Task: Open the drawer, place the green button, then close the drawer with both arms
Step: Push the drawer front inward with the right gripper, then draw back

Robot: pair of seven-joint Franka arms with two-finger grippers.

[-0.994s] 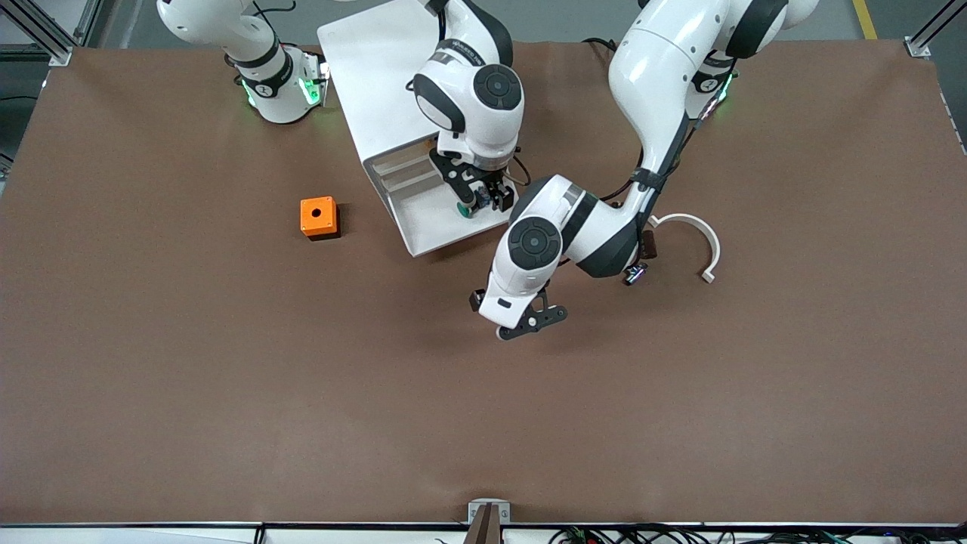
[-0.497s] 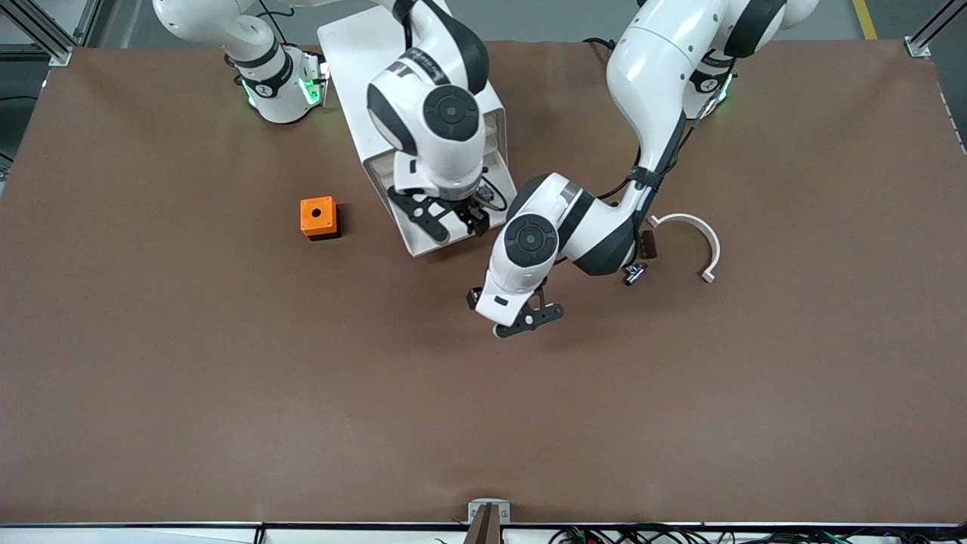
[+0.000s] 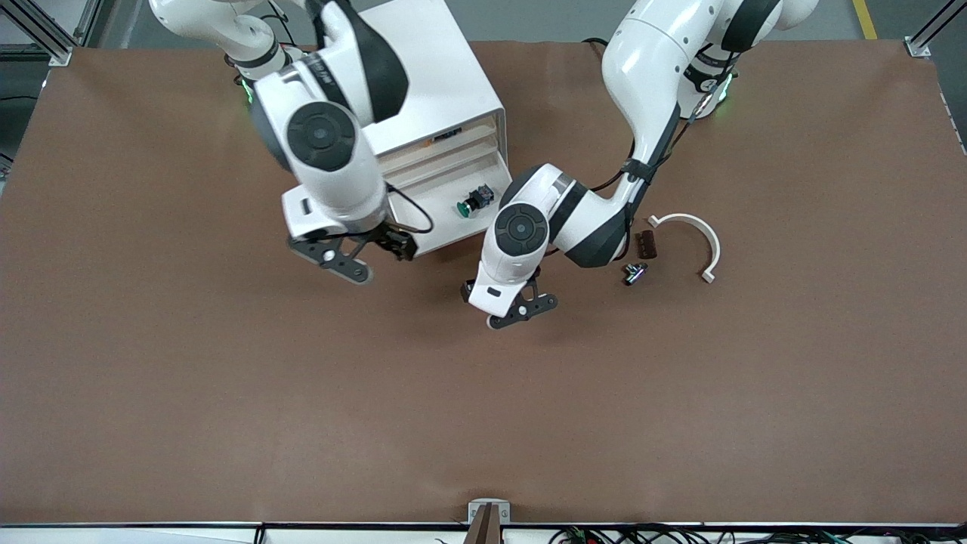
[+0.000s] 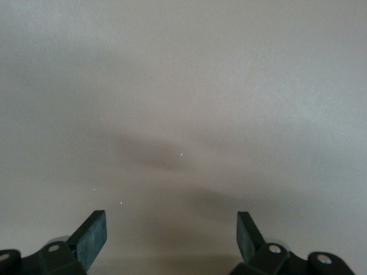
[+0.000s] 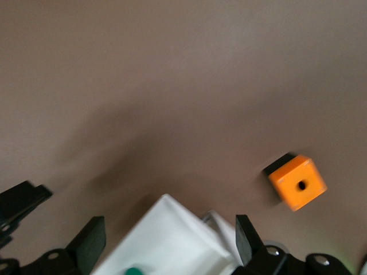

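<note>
Brown bench [image 3: 189, 393] fills most of the frame; at upper centre our right hand [image 3: 355, 257] hangs wide and empty just off the drawer [image 3: 438, 219], which is pulled out so the button [image 3: 474, 202] can lie inside. Our left hand [image 3: 521, 311], also wide and empty, waits over bare bench near the drawer's front, well placed, we judge, to help push it shut.

The right arm's big wrist covers the orange cube [image 5: 297, 182] in the front view, so it only turns up clearly in the right wrist view. There the button [image 5: 133, 271] is just a green sliver cut off at the frame edge.
</note>
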